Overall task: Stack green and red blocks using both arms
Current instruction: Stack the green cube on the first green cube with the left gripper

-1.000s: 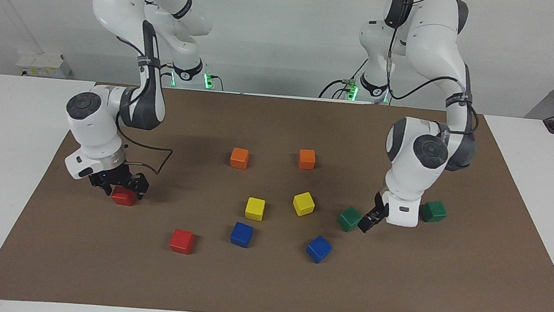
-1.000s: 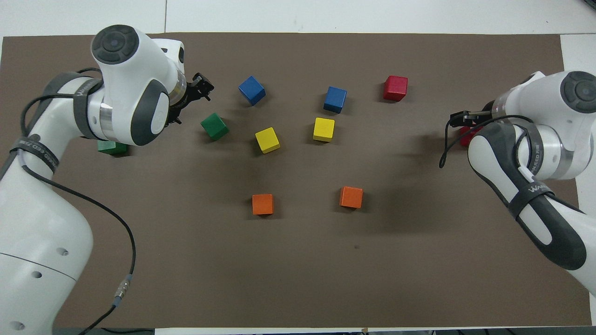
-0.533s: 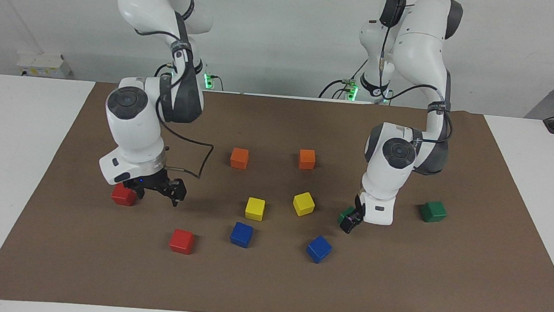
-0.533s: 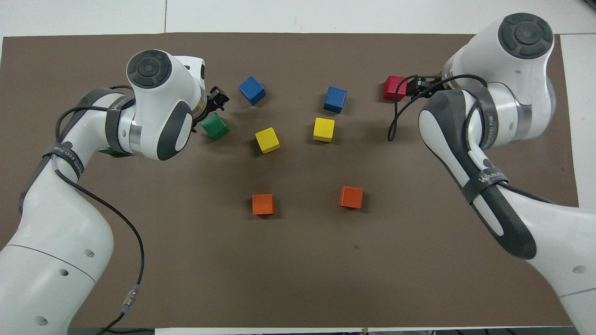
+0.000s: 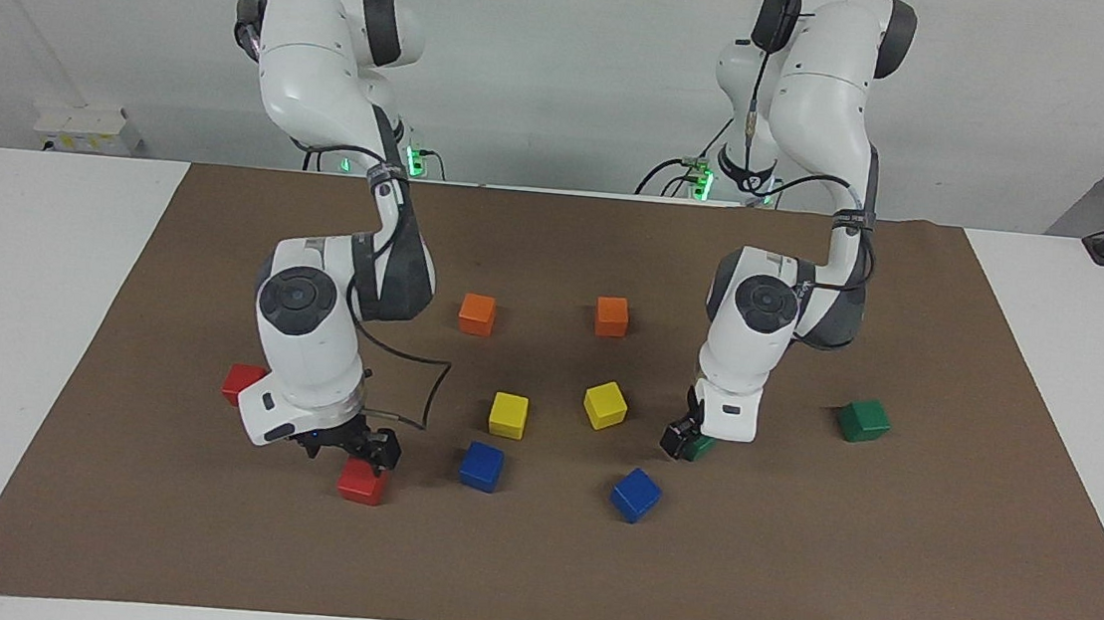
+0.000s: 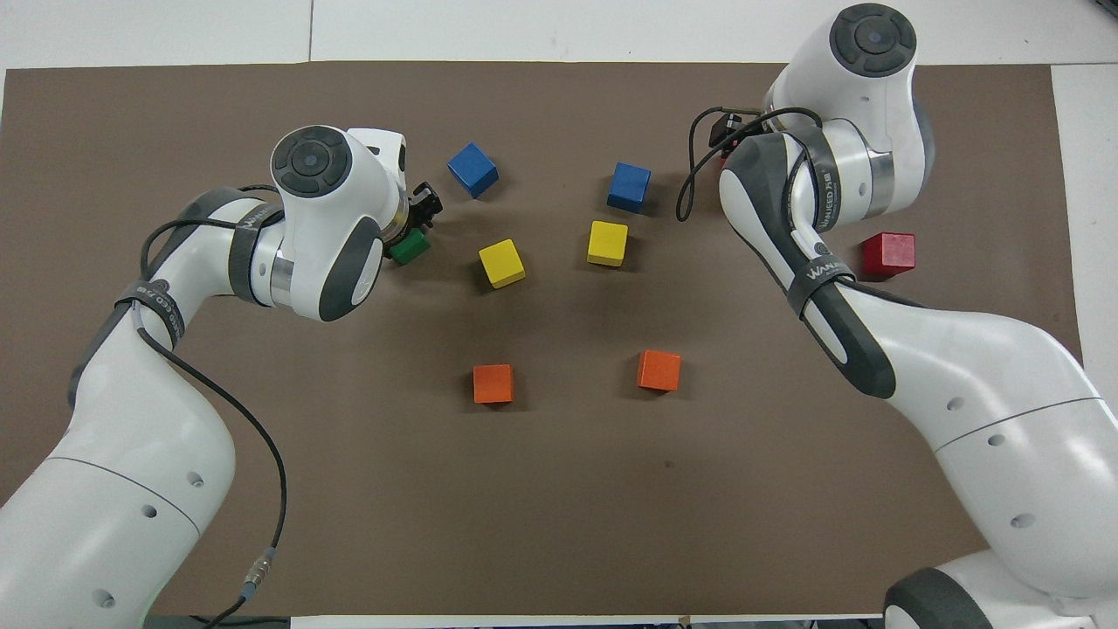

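Observation:
A red block (image 5: pixel 362 483) lies toward the right arm's end of the table. My right gripper (image 5: pixel 355 451) hangs open just above it, and in the overhead view (image 6: pixel 729 131) it hides most of that block. The second red block (image 5: pixel 239 383) (image 6: pixel 888 254) lies free, nearer to the robots. My left gripper (image 5: pixel 685 442) (image 6: pixel 422 203) is down at a green block (image 5: pixel 700 450) (image 6: pixel 409 248), touching or almost touching it. The second green block (image 5: pixel 864 420) lies free toward the left arm's end. It is hidden under the left arm in the overhead view.
Two orange cubes (image 5: pixel 477 313) (image 5: pixel 611 316), two yellow cubes (image 5: pixel 508 414) (image 5: pixel 605 405) and two blue cubes (image 5: pixel 481 466) (image 5: pixel 636 495) lie in the middle of the brown mat (image 5: pixel 938 584). White table shows around the mat.
My right gripper left the second red block on the mat and moved over the first one. My left gripper moved sideways and down onto the green block by the yellow cubes.

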Controlling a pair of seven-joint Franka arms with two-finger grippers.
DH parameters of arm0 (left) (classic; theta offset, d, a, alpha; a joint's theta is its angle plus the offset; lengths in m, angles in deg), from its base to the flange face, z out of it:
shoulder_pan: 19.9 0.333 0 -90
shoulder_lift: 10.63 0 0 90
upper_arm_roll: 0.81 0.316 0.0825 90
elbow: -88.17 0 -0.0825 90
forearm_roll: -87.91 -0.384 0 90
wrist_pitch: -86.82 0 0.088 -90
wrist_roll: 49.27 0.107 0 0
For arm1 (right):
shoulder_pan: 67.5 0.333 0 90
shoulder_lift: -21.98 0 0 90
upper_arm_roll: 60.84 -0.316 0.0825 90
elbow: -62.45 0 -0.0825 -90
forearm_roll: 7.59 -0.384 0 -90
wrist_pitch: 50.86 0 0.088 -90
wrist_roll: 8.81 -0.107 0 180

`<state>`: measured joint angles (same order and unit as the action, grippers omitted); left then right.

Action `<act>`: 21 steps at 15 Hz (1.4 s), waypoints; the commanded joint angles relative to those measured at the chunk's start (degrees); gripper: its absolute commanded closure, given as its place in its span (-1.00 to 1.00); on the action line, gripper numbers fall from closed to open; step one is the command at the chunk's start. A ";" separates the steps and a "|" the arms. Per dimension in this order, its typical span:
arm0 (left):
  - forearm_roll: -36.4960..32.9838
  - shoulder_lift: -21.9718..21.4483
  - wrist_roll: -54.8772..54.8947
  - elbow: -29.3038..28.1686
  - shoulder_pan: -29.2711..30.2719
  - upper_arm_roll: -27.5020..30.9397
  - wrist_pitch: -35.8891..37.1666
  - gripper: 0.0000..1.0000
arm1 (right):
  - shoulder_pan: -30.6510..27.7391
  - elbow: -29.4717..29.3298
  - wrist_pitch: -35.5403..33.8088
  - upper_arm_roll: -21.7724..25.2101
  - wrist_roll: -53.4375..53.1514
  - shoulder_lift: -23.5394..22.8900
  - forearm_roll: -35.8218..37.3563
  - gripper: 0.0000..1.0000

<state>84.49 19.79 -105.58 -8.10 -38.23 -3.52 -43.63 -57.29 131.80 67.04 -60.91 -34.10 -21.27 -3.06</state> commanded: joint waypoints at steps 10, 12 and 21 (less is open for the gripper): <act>-0.63 -12.31 48.14 0.64 18.75 0.34 21.20 1.00 | -0.10 4.30 8.75 -0.54 -0.91 -2.01 -0.67 -0.48; -0.54 -12.31 57.23 0.03 21.66 0.60 19.72 1.00 | -0.01 4.82 8.58 -0.55 -0.91 -1.84 -0.75 0.62; 1.04 -11.08 62.27 -4.45 23.70 0.60 12.24 1.00 | -4.30 16.10 -0.31 -0.55 8.91 12.27 -0.49 1.00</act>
<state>84.58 9.28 -46.17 -11.46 -15.04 -3.05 -29.86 -58.09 136.28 67.12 -60.80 -30.45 -18.95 -3.22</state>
